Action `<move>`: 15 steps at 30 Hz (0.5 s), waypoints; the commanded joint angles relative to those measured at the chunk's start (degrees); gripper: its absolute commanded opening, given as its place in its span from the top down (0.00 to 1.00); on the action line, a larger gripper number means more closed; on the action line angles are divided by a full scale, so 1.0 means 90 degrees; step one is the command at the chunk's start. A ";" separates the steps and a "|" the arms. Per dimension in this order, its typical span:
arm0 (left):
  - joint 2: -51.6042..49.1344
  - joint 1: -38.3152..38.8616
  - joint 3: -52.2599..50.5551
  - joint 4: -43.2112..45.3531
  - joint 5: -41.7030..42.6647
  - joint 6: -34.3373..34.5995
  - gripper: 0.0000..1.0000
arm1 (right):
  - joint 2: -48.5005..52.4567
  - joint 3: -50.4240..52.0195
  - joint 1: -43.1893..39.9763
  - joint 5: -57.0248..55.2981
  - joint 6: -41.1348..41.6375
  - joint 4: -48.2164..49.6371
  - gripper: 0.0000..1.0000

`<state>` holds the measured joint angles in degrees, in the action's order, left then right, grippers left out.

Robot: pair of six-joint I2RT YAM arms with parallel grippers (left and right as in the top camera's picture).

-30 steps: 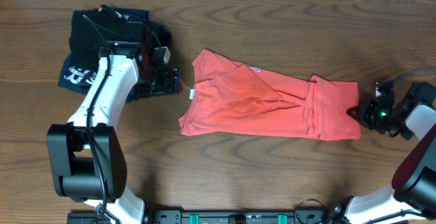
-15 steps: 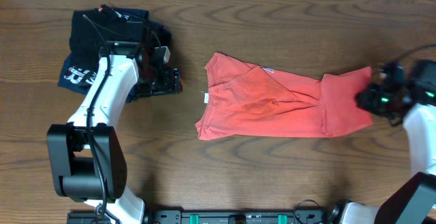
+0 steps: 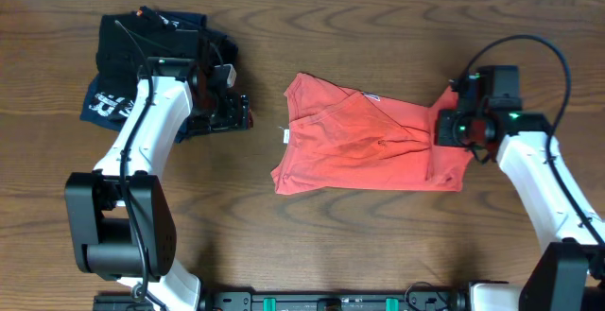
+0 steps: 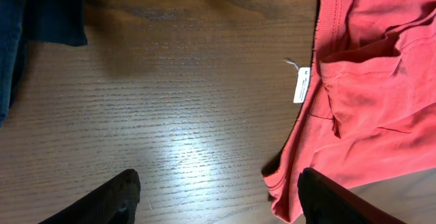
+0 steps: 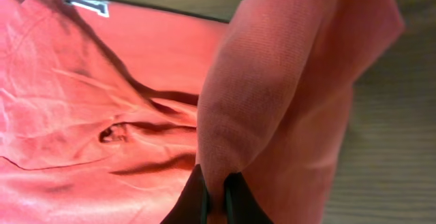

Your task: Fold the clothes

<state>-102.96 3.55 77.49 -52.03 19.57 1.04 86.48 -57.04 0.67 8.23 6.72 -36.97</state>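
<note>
The coral-red T-shirt [image 3: 364,146] lies in a long folded strip across the table's middle, its white tag [image 3: 285,135] at the left end. My right gripper [image 3: 452,127] is shut on the shirt's right end and holds that fold lifted over the strip; the right wrist view shows the pinched cloth [image 5: 272,94] between the fingers [image 5: 216,191]. My left gripper [image 3: 244,114] is open and empty above the table just left of the shirt. The left wrist view shows its fingers [image 4: 218,197] apart, with the shirt's edge [image 4: 361,94] and tag [image 4: 301,85] to the right.
A folded black garment [image 3: 142,42] and a folded navy garment with white lettering [image 3: 109,103] lie at the back left, beside my left arm. Bare wooden table [image 3: 312,245] lies in front of the shirt.
My right gripper has carried the shirt's right end up and leftward over the strip. The whole shirt slid a little to the right. The left arm has not moved.
</note>
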 commanded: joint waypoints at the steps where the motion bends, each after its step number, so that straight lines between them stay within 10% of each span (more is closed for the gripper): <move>1: 0.0024 0.0017 -0.0029 0.0007 0.0041 -0.0126 0.24 | 0.0216 -0.0019 0.0289 -0.0199 0.0345 0.0036 0.96; 4: 0.0024 0.0017 -0.0029 0.0010 0.0044 -0.0126 0.24 | 0.0311 -0.0019 0.0503 -0.0197 0.0345 0.0056 0.92; 10: 0.0024 0.0017 -0.0029 0.0007 0.0044 -0.0126 0.24 | 0.0323 -0.0019 0.0894 0.0257 0.0318 0.0359 0.53; 15: 0.0024 0.0017 -0.0029 0.0005 0.0044 -0.0126 0.24 | 0.0318 -0.0032 0.0831 0.0311 0.0323 0.0600 0.51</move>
<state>-102.96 3.55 77.49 -52.01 19.55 1.04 89.03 -57.04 8.38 9.78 9.23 -32.01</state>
